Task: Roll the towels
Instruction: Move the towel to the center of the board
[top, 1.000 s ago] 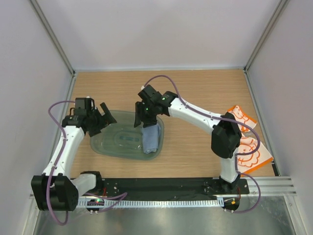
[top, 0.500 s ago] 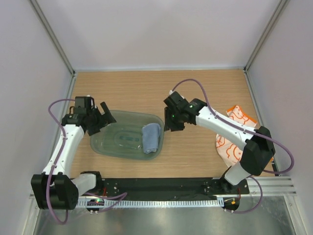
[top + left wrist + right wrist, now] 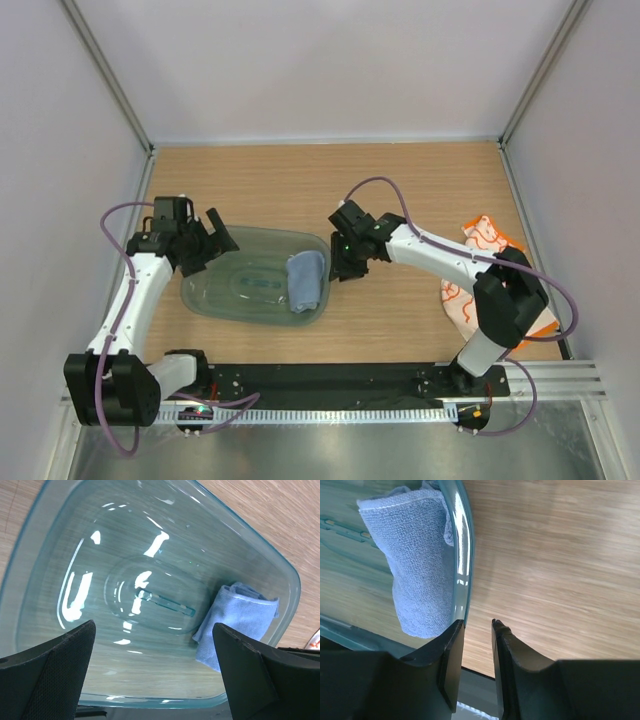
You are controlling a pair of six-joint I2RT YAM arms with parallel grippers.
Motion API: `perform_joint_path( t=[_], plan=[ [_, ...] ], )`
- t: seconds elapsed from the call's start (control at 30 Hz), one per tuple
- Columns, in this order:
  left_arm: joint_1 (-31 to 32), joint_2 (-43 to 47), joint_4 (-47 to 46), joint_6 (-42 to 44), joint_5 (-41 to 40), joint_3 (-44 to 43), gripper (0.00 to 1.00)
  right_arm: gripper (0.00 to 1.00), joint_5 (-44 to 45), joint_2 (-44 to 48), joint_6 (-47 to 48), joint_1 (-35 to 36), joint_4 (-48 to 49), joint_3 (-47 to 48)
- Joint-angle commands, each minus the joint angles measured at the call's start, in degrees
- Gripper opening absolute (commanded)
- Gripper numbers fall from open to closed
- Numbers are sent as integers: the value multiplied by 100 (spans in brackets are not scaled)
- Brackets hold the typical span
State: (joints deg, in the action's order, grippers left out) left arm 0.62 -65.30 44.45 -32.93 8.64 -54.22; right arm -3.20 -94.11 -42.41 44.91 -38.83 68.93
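Note:
A pale blue towel (image 3: 305,282) lies rolled inside the translucent blue-green tray (image 3: 250,232), against its right wall. My right gripper (image 3: 340,268) hovers just outside that wall. Its jaws are narrowly open with only bare wood between them, and the left finger stands beside the tray's rim (image 3: 462,555). The blue towel (image 3: 415,555) shows to the left of that rim. My left gripper (image 3: 215,250) hangs wide open over the tray's left end, with the blue towel (image 3: 237,620) far across the tray (image 3: 295,580). Orange and white towels (image 3: 485,235) lie bunched at the right, partly behind my right arm.
Walls close in the wooden table (image 3: 400,180) on the left, back and right. A black rail (image 3: 330,378) with both arm bases runs along the near edge. My right arm's elbow (image 3: 510,300) hangs over the orange towels.
My right gripper left the blue towel in the tray, swung out to the right past the rim, then edged back beside it while its jaws narrowed. The left arm stayed still.

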Motion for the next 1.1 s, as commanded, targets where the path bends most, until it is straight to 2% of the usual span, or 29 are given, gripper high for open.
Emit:
perform_joint_path(
  t=[0.0, 0.27, 0.73, 0.8, 1.07],
  plan=[
    [-36, 70, -103, 58, 129, -115, 100, 36, -181, -257, -74, 106, 402, 235],
    [-36, 105, -112, 58, 94, -107, 100, 35, -295, -1074, -118, 431, 447, 1166],
    [-36, 166, -103, 50, 6, -124, 100, 34, -760, -2805, -118, 958, 174, 3583],
    [-220, 193, -94, 49, 6, -115, 100, 34, -831, -3025, -136, 1081, 147, 3872],
    [-229, 237, -103, 50, -29, -107, 100, 34, -1226, -3254, -285, 1301, 446, 4120]
  ],
)
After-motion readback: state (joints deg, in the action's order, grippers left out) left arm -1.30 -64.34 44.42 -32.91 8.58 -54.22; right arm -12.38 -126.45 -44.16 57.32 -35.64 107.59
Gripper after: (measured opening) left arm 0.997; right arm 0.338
